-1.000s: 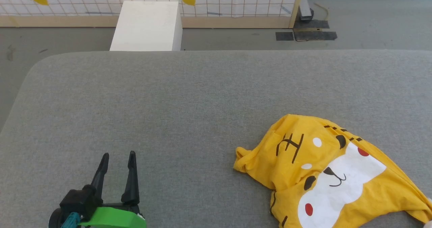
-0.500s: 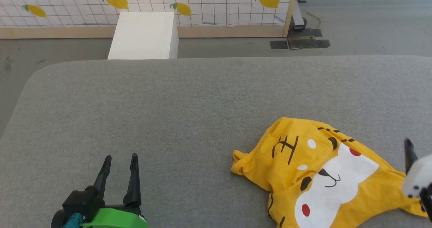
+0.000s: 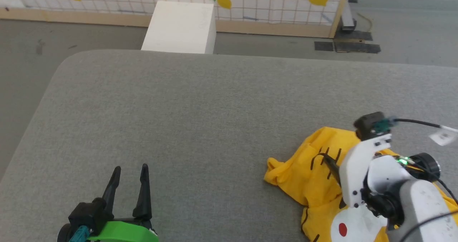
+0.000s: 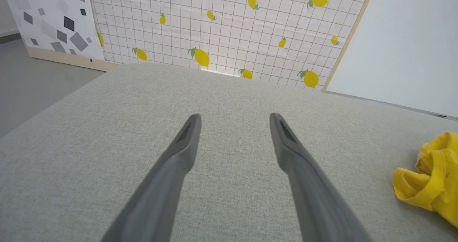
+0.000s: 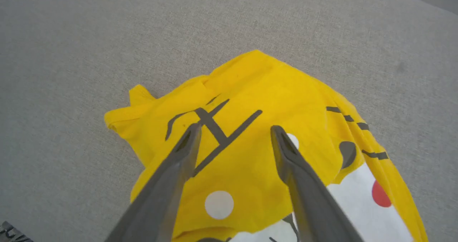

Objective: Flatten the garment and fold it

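Grey fabric-covered surface (image 3: 214, 98), rounded corners, rumpled yellow garment (image 3: 298, 177) lying on its right part

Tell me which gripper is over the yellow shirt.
The right gripper, open above the shirt and its black marks. The left gripper is open over the grey surface, apart from the shirt.

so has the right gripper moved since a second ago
yes, in the head view the right gripper has come in from the right, leftward across the garment, and its open jaws now hang over the black stripes
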